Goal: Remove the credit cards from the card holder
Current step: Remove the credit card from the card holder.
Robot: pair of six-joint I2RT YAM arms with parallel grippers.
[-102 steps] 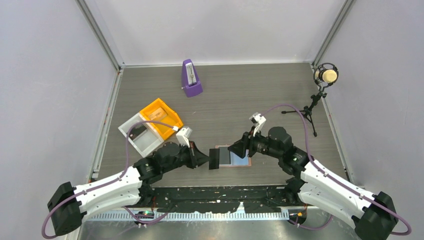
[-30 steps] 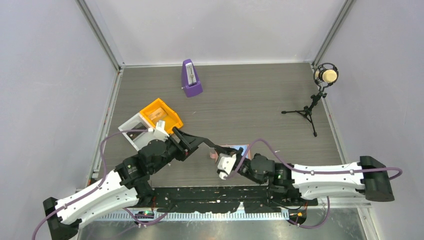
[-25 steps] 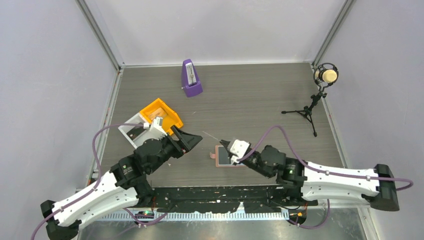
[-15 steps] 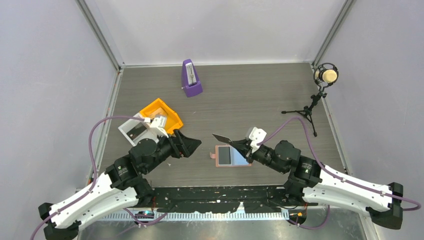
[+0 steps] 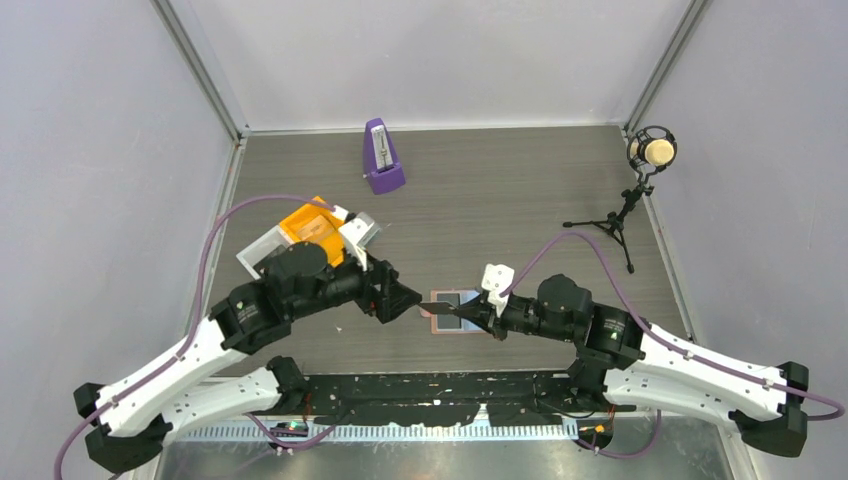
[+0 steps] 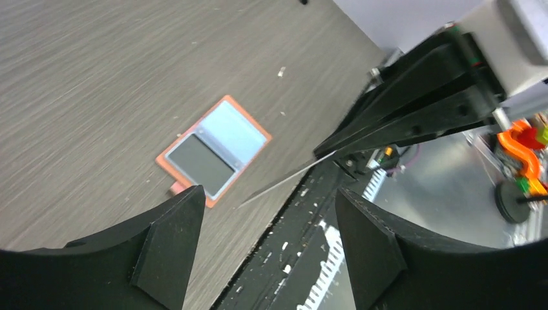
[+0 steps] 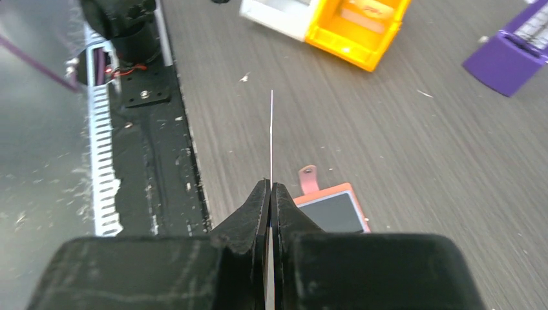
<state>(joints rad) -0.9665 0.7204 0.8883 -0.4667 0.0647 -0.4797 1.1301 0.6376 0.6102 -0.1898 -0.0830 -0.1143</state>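
top view: the card holder (image 5: 447,300) lies spread open near the middle of the table's (image 5: 500,200) near edge. the right gripper (image 5: 468,314) hovers over it, clamped on a credit card (image 5: 440,312); the left gripper (image 5: 404,300) faces it, jaws apart and empty.

left wrist: a second card (image 6: 200,163) sits in the holder's pocket. nothing pins the holder, so pulling that one could drag it.

right wrist: the held credit card (image 7: 271,135) shows edge-on, pinched at one end only; a bump could twist it loose.

Card holder (image 6: 234,132) laid open flat, blue-grey faces up; one dark credit card (image 6: 200,165) seated in its tab-side half, a second card (image 7: 271,132) pinched edge-on by the right gripper (image 7: 271,188).
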